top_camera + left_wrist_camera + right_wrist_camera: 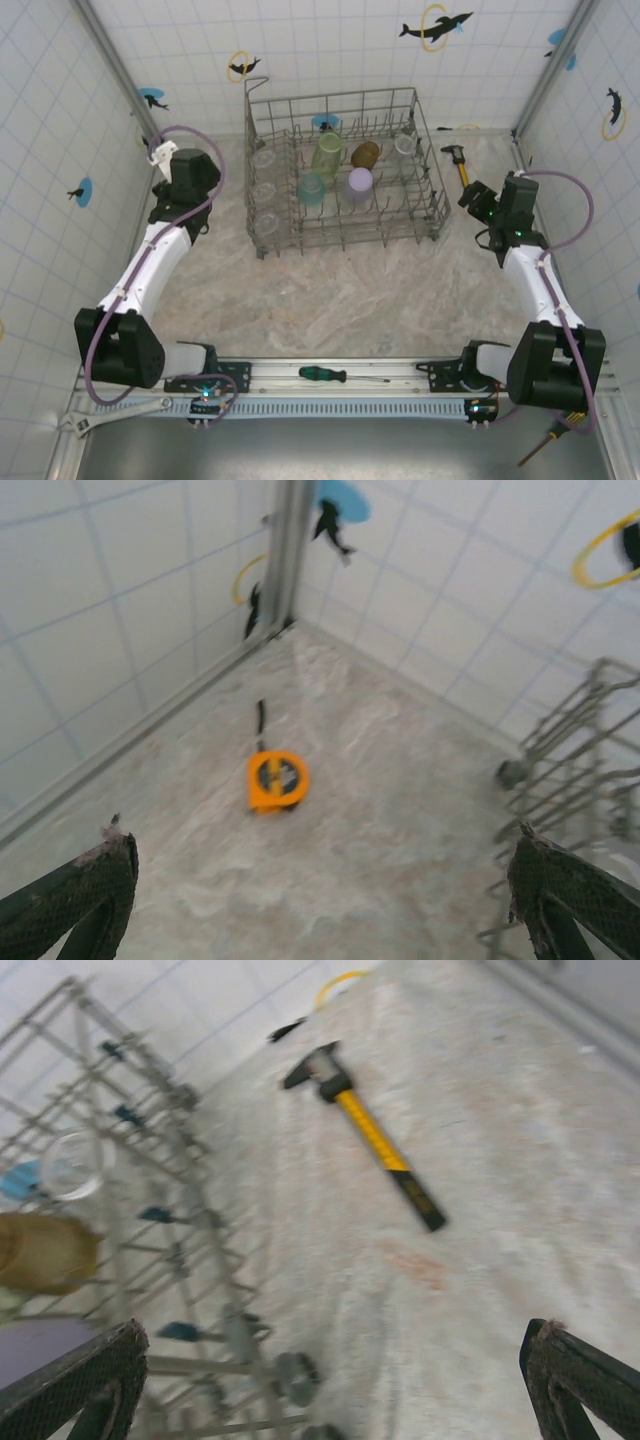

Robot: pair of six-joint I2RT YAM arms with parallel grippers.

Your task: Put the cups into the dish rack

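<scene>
Dish rack [350, 232] sits far-centre on the table [340, 300] with the cups [359, 185] inside it: three in a column down its left side, the rest across the middle and far-right corner. Hammer [457, 163] lies on the table just right of the rack, tape measure [277, 780] left of it towards the far-left corner. Screwdriver [335, 375] lies on the near rail [300, 390] between the arm bases, wrench [115, 413] at the near-left corner.
</scene>
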